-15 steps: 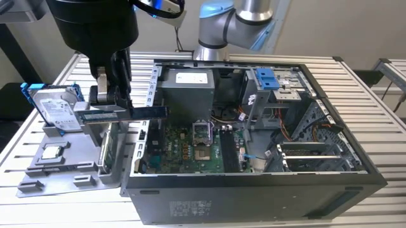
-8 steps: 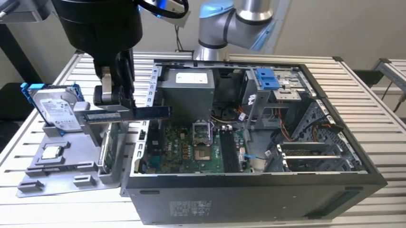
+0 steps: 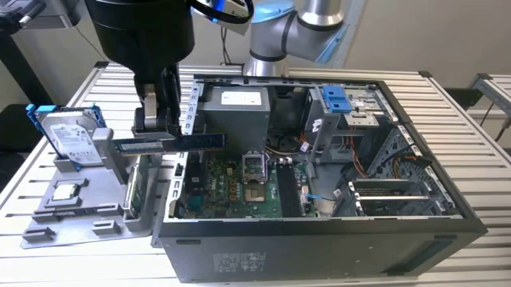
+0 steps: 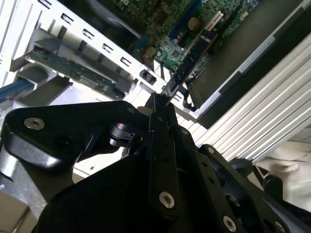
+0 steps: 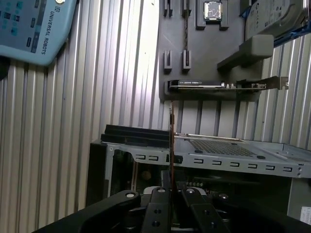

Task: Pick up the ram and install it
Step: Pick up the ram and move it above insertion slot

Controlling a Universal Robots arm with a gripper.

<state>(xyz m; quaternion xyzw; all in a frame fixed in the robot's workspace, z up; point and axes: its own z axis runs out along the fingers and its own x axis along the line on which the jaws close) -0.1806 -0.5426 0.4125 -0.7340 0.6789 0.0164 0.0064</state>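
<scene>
So the black two-finger gripper [image 3: 157, 133] is clamped shut on the ram [image 3: 179, 143], that long flat dark stick with a pale label. It's held level right over the side wall of the open black metal computer case [image 3: 319, 251]. The grip looks off-centre, so I'd guess the stick could twist or slip, then clip that wall or meet the green motherboard [image 3: 239, 191] inside the case crooked.

The open computer case [image 3: 319, 251] lies on the slatted table [image 3: 479, 149]. Inside it, the motherboard [image 3: 239, 191] is on the floor and the power supply [image 3: 236, 110] is behind it. A parts holder [image 3: 72, 221] sits toward the table's edge at the exterior view's left, carrying the hard drive [image 3: 72, 140] at its far end. The processor [image 3: 64, 191] lies nearer, and the circuit board [image 3: 134, 185] stands just beside the case. The ram [image 3: 172, 143], held in the gripper [image 3: 160, 134], hangs across that case wall.
</scene>
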